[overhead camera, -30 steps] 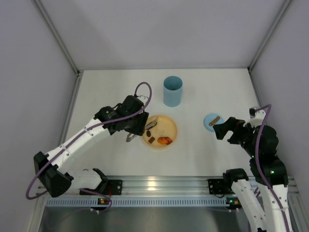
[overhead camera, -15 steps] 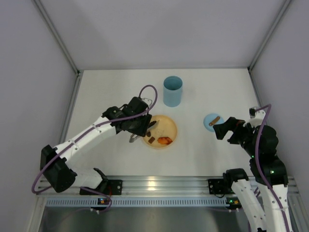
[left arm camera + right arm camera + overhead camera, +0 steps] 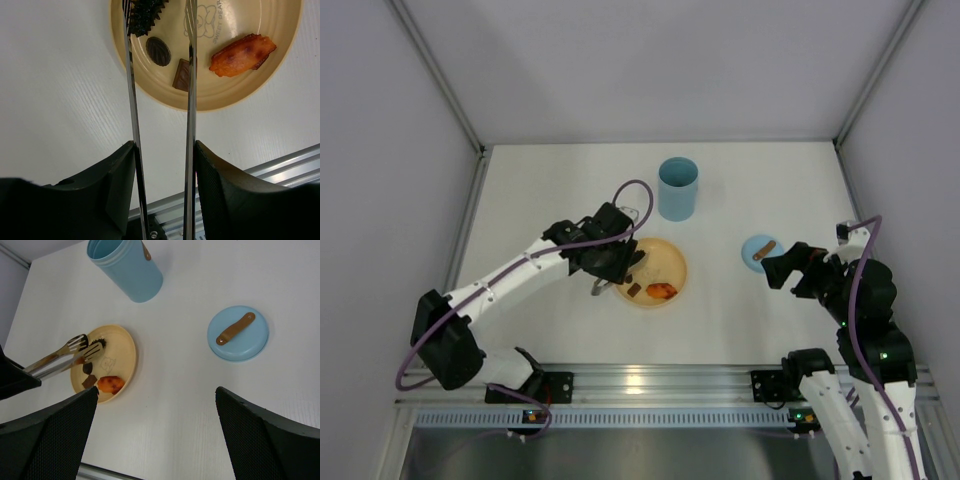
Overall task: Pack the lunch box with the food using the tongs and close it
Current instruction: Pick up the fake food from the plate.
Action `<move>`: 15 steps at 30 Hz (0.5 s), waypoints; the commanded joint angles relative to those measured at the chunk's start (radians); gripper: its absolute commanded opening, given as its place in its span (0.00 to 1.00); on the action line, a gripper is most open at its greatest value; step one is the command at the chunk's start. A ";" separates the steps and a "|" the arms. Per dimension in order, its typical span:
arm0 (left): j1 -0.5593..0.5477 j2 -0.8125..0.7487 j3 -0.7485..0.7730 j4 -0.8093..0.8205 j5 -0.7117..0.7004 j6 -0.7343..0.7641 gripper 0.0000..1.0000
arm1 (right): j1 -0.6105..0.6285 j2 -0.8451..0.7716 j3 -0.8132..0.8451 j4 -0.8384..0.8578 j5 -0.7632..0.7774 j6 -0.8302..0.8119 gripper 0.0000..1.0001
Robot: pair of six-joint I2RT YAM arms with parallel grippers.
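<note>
The silver tongs (image 3: 131, 100) are held between the fingers of my left gripper (image 3: 164, 150), which is shut on their two arms. The tongs' tips (image 3: 84, 346) stand apart over the left part of the yellow plate (image 3: 671, 262). On the plate lie a dark oval piece of food (image 3: 158, 51), a brown square piece (image 3: 182, 75) and an orange-red piece (image 3: 242, 54). The light-blue lunch box (image 3: 678, 187) stands upright and uncovered behind the plate. My right gripper (image 3: 156, 390) hangs open and empty at the right, above bare table.
A flat light-blue lid (image 3: 758, 252) with a brown tab lies on the table right of the plate, close to my right gripper (image 3: 776, 268). White walls enclose the table on three sides. An aluminium rail (image 3: 650, 382) runs along the near edge.
My left arm has shifted a little to the right, carrying the tongs further over the plate. The right arm and the food have not moved.
</note>
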 commanded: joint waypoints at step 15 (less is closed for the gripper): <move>-0.004 0.023 0.001 0.047 -0.007 0.005 0.38 | -0.014 -0.001 0.012 0.009 0.002 -0.007 0.99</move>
